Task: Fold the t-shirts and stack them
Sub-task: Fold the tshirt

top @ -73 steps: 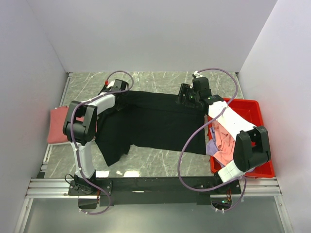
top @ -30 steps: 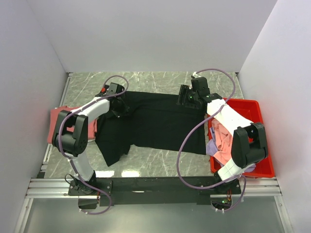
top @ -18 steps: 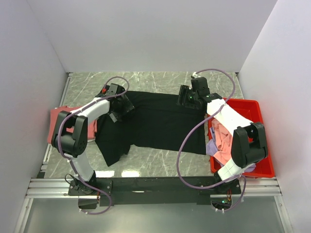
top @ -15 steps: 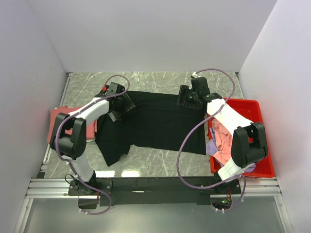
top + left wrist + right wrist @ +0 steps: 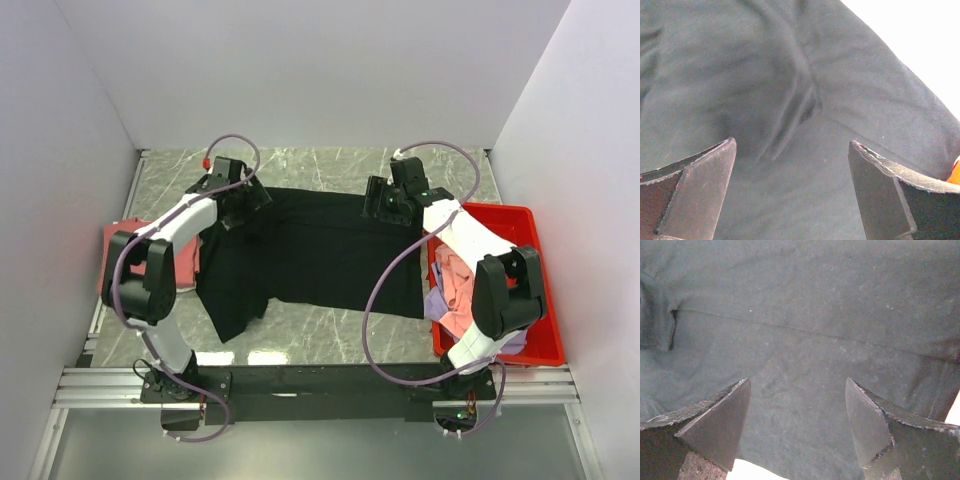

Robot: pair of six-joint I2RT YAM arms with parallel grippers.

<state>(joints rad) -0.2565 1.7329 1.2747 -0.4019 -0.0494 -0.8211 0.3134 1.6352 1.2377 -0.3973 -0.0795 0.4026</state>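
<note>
A large black t-shirt (image 5: 310,250) lies spread across the middle of the marble table. My left gripper (image 5: 243,198) hovers over its far left corner, open, with only black cloth (image 5: 790,90) under its spread fingers (image 5: 700,185). Over the far right edge my right gripper (image 5: 386,203) also stands open, and dark fabric (image 5: 805,315) fills its wrist view with nothing between the jaws. A salmon-red t-shirt (image 5: 118,255) lies folded at the table's left edge. Pink (image 5: 457,278) and lavender (image 5: 437,302) t-shirts are bunched in the bin.
A red plastic bin (image 5: 522,225) stands at the right side, beside the right arm. White walls close in the table on three sides. Purple cables loop over both arms. Bare marble (image 5: 330,165) shows beyond the black shirt.
My left gripper has opened, let go of the black shirt's far left corner, and shifted slightly towards the far side. The right gripper's jaws have spread a little wider.
</note>
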